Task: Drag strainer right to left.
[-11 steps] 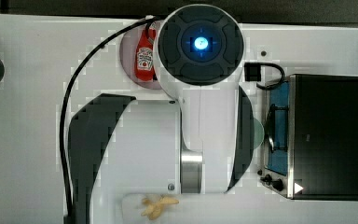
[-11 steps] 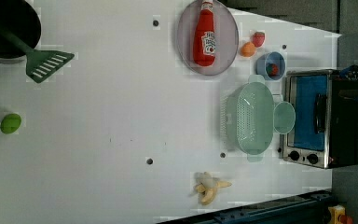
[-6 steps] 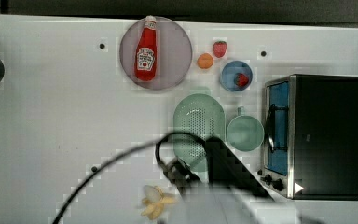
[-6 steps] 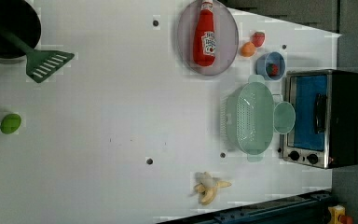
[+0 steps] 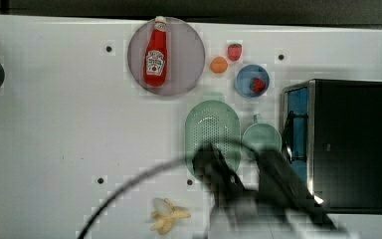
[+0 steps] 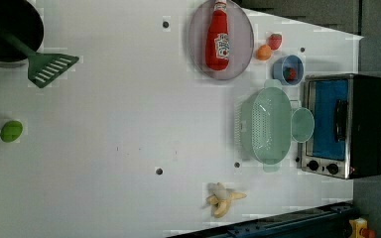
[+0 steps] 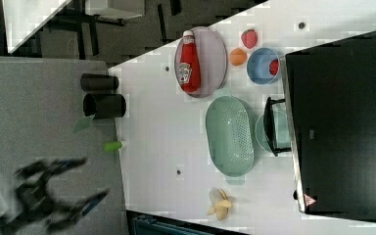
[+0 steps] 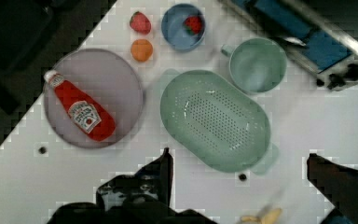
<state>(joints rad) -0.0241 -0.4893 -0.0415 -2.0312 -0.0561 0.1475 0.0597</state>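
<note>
The strainer (image 5: 212, 127) (image 6: 267, 124) (image 7: 229, 134) (image 8: 214, 119) is a pale mint-green oval colander with a holed bottom. It lies on the white table next to a round mint-green mug (image 5: 261, 138) (image 6: 302, 125) (image 8: 257, 64). In the wrist view my gripper (image 8: 240, 161) is open, its dark fingers (image 8: 165, 163) spread wide with nothing between them, above the table beside the strainer's long edge. In the right view the gripper (image 7: 90, 178) hangs open at the right view's lower left, apart from the strainer. My blurred arm (image 5: 273, 199) covers the strainer's end at the top view's bottom.
A ketchup bottle (image 5: 155, 55) lies on a purple plate (image 5: 184, 59). A strawberry (image 5: 234, 51), an orange fruit (image 5: 219, 64) and a blue bowl (image 5: 246, 84) sit nearby. A black toaster oven (image 5: 348, 144) stands just to the right of the mug. A banana (image 5: 168, 215), a green spatula (image 6: 47, 69) and a lime (image 6: 11, 131) lie further off.
In the top view my arm has swung from the table's middle down to the bottom edge, uncovering the plate and most of the strainer. The strainer and mug have not moved.
</note>
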